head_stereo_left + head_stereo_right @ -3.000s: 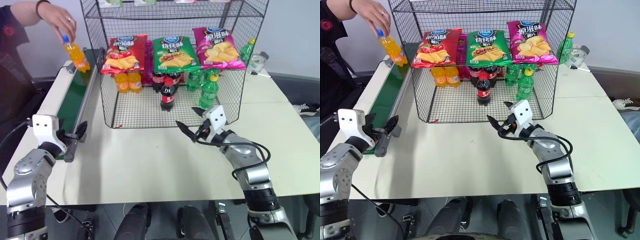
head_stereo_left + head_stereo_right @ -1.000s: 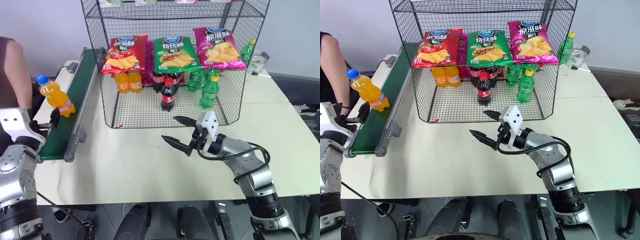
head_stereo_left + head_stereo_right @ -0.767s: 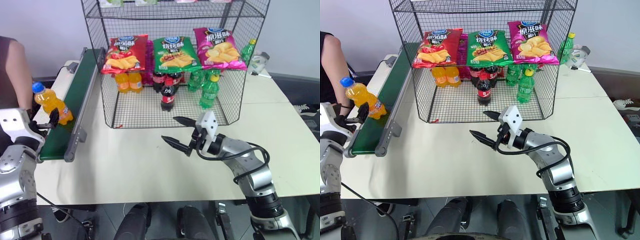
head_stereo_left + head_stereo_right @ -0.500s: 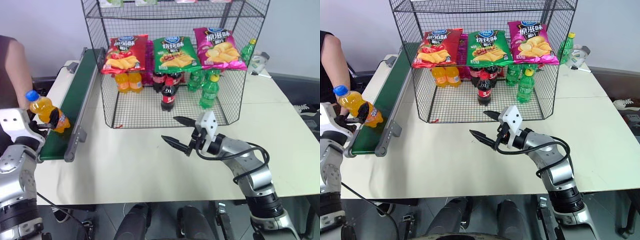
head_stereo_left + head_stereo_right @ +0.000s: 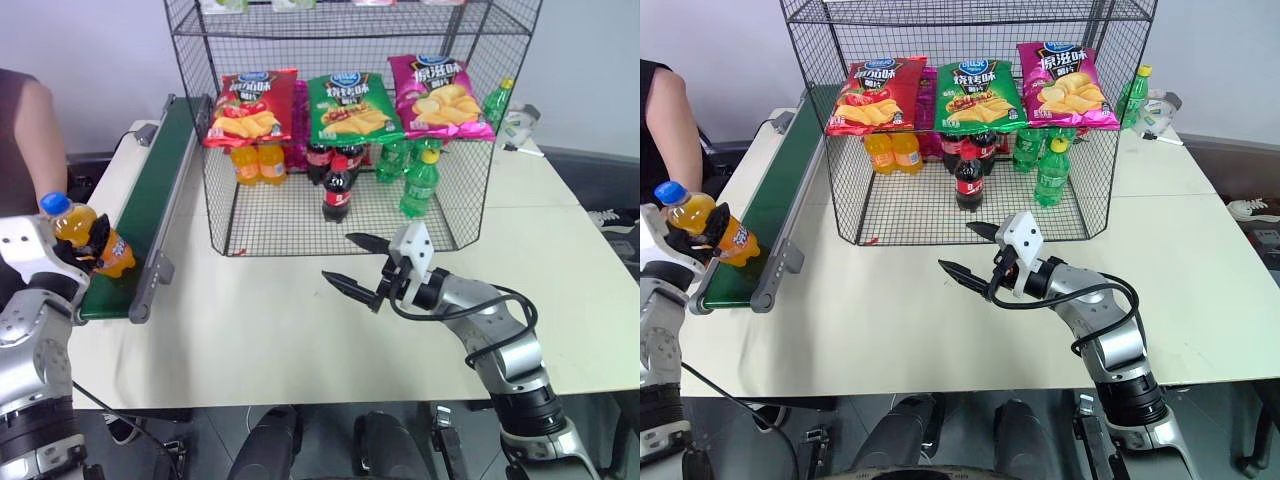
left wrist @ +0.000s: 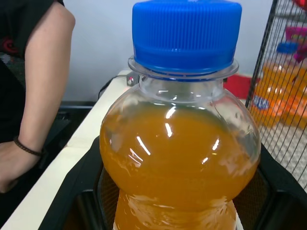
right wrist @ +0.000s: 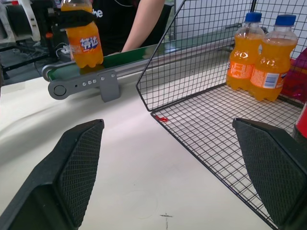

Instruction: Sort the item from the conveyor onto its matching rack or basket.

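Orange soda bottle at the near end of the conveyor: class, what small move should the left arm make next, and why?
Probably lift it clear. The left gripper is shut on the orange soda bottle, which leans over the conveyor; matching orange bottles stand in the wire rack.

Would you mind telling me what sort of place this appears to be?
Probably a lab mock-up of a shop sorting station: a small conveyor beside a wire rack stocked with chip bags and soda bottles on plain tables.
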`<state>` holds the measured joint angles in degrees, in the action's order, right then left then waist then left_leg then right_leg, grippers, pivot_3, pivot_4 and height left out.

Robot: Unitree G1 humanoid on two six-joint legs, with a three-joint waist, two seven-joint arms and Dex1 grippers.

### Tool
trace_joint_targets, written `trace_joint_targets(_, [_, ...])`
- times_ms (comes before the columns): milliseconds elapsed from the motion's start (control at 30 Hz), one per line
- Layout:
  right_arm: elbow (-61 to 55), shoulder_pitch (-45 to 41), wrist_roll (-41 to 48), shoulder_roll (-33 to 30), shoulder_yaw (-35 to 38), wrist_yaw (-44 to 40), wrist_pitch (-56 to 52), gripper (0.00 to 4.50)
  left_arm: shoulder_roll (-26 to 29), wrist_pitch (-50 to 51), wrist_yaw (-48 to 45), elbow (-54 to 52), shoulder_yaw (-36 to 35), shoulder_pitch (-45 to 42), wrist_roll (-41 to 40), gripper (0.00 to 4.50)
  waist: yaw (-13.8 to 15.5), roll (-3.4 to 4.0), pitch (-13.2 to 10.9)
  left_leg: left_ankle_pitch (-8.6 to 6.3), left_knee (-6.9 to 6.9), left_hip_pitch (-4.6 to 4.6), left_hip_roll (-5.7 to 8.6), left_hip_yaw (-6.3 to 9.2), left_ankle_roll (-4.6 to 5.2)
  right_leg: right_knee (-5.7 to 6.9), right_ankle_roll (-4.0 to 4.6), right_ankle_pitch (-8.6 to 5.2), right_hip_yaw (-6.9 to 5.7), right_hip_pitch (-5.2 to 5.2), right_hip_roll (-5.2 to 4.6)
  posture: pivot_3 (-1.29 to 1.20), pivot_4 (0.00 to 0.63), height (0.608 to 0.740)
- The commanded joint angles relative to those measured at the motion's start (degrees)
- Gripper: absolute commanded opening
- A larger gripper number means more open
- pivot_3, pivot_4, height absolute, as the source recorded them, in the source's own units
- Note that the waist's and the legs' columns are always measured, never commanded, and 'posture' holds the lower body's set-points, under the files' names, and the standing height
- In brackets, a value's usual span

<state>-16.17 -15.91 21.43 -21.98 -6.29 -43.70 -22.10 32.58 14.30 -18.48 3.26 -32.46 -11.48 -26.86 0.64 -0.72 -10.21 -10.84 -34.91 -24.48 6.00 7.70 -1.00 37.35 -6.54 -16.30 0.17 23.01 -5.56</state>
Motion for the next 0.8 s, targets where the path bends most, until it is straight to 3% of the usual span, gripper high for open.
trace_joint_targets(33, [-1.24,-1.42,0.55,-0.53,0.91,-0.31,1.06,4.50,3.05,0.57,-1.53,-8.22,-1.31,-4.21,-3.89,2.50,0.06,-0.05,-0.03,0.00,-0.01,-0.01,0.00,0.00,0.00,0.00,0.00,0.00,0.00,0.00,0.00,0.00,0.150,0.740])
trace_joint_targets(333, [-1.58,-2.28,0.71,-1.39,1.92,0.20,0.89,4.50,3.01,12.67,-8.58,-19.97,10.47,-8.56,-12.14,2.50,-0.29,-0.06,-0.02,0.00,-0.04,0.00,0.03,0.00,0.00,-0.02,0.00,0.00,0.00,-0.08,-0.01,0.00,0.150,0.740])
trace_joint_targets(567, [-2.37,-1.86,0.67,-1.69,2.31,1.14,0.76,4.50,-5.40,9.23,-3.54,-15.83,22.15,-10.97,-1.35,2.50,-0.57,-0.07,-0.03,0.02,0.01,-0.01,0.00,0.00,-0.01,0.05,-0.01,0.01,0.00,-0.24,0.04,0.00,0.150,0.740])
trace_joint_targets(700, [-2.87,-1.84,0.63,-1.85,2.80,2.03,0.57,4.50,-12.66,0.13,0.82,-0.58,27.12,-15.74,7.93,2.50,-0.06,-0.07,-0.03,0.03,0.00,-0.01,0.01,0.00,-0.02,0.07,-0.02,0.01,-0.07,-0.22,0.05,0.00,0.150,0.740])
trace_joint_targets(800, [-3.71,-1.24,0.65,-2.08,3.04,2.59,0.37,4.50,-17.88,-8.85,3.50,17.03,29.17,-23.21,13.49,2.50,0.49,-0.09,-0.03,0.03,-0.09,-0.01,0.07,0.02,-0.02,0.07,-0.02,0.01,-0.12,-0.30,0.04,0.00,0.150,0.740])
